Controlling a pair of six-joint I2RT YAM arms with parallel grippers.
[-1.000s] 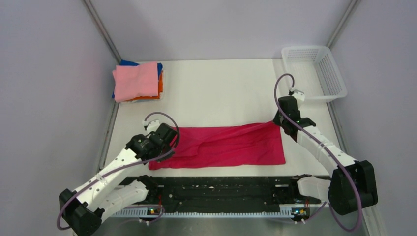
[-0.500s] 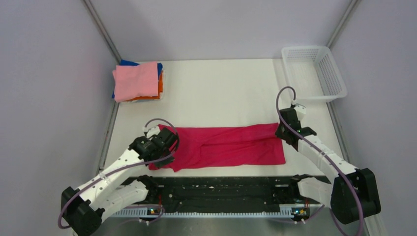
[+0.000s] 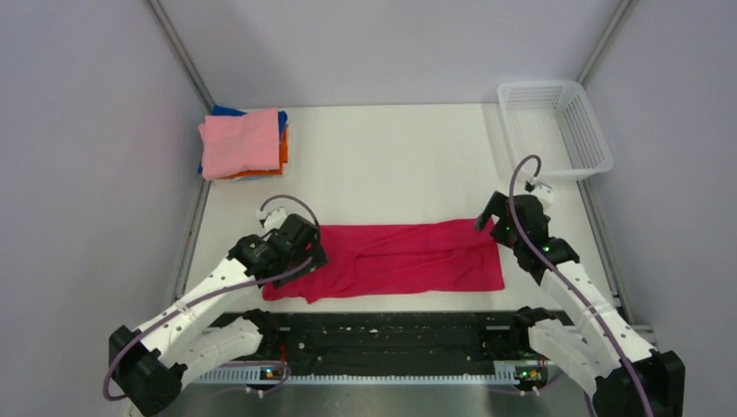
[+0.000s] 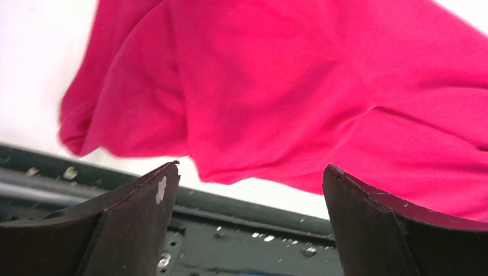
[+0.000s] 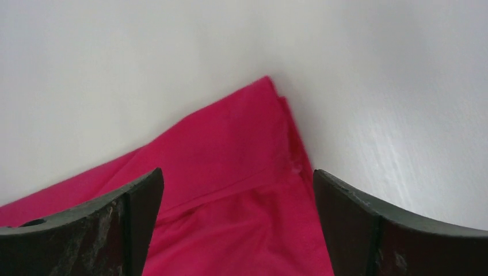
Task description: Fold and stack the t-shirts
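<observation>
A crimson-red t-shirt (image 3: 400, 259) lies as a long folded band across the near half of the white table (image 3: 391, 165). My left gripper (image 3: 306, 252) hovers over its left end, open, with nothing between the fingers. In the left wrist view the shirt (image 4: 276, 86) spreads beyond the open left gripper (image 4: 250, 167). My right gripper (image 3: 491, 219) stands open just above the shirt's far right corner (image 5: 218, 149), the right gripper (image 5: 237, 172) empty. A stack of folded t-shirts (image 3: 243, 143), pink on top with orange and blue edges showing, sits at the back left.
A white mesh basket (image 3: 556, 126) stands at the back right corner. A black rail (image 3: 382, 334) runs along the near edge between the arm bases. Grey walls close in the left, back and right sides.
Both grippers have opened and let go of the red shirt. The shirt's ends now lie flat on the table. The right arm has drawn back slightly toward the near edge.
</observation>
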